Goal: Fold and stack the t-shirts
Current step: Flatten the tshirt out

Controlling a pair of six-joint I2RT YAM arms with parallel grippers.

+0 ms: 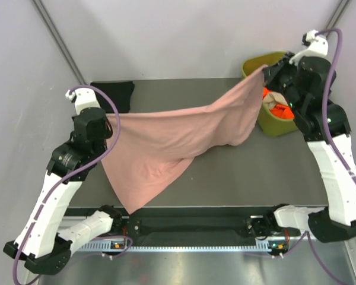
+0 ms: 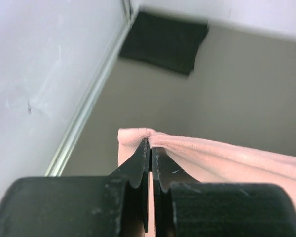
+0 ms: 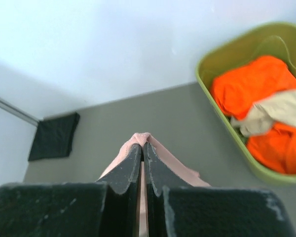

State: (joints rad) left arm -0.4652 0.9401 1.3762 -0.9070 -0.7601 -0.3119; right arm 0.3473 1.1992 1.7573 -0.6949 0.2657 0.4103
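Observation:
The dusty pink t-shirt [image 1: 178,139] hangs stretched between my two grippers above the grey table, its lower part drooping to the table's front left. My left gripper [image 1: 111,119] is shut on its left corner, seen pinched in the left wrist view [image 2: 151,140]. My right gripper [image 1: 266,70] is shut on its right corner, held high by the bin; the pinch shows in the right wrist view [image 3: 141,143]. A folded black t-shirt [image 1: 114,94] lies at the table's back left corner. Orange t-shirts [image 3: 251,91] and a tan t-shirt [image 3: 274,113] lie in the bin.
An olive-green plastic bin [image 1: 277,126] stands at the table's back right, right under my right arm. White walls close in on the left, back and right. The grey table [image 1: 249,172] shows bare at the front right.

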